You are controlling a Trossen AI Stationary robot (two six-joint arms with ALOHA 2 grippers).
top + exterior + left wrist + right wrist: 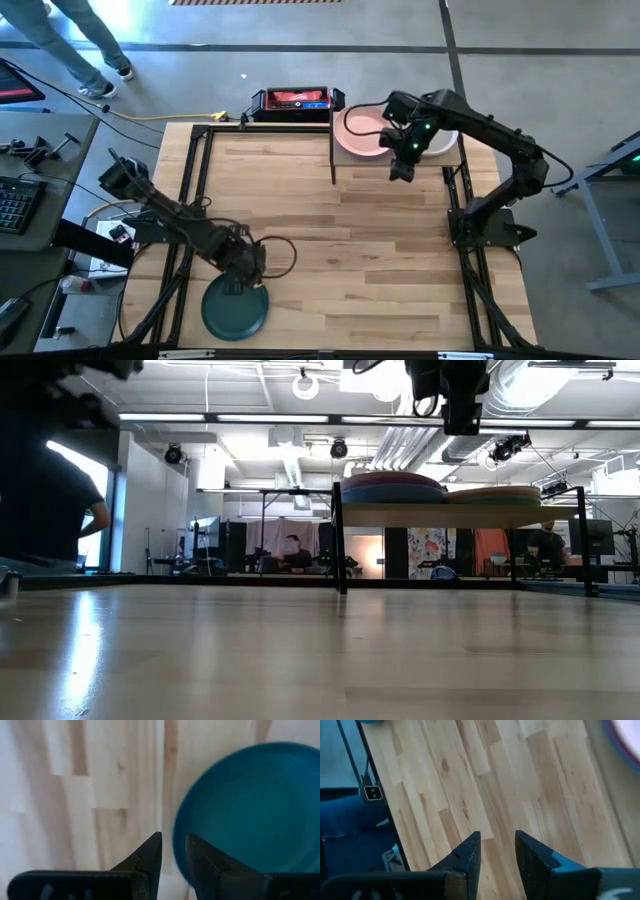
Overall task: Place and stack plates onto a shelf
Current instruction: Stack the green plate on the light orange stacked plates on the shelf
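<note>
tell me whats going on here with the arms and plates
Two robot arms are putting plates on a shelf at the table's far edge. A pink-topped stack and a cream plate already sit on it. The right gripper hovers empty, jaws apart, at the shelf's front. The left gripper is above the rim of a dark green plate near the table's front-left edge.

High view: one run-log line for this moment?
left claw: part open, above dark green plate rim | right claw: open, empty, by shelf | pink plate on shelf
</note>
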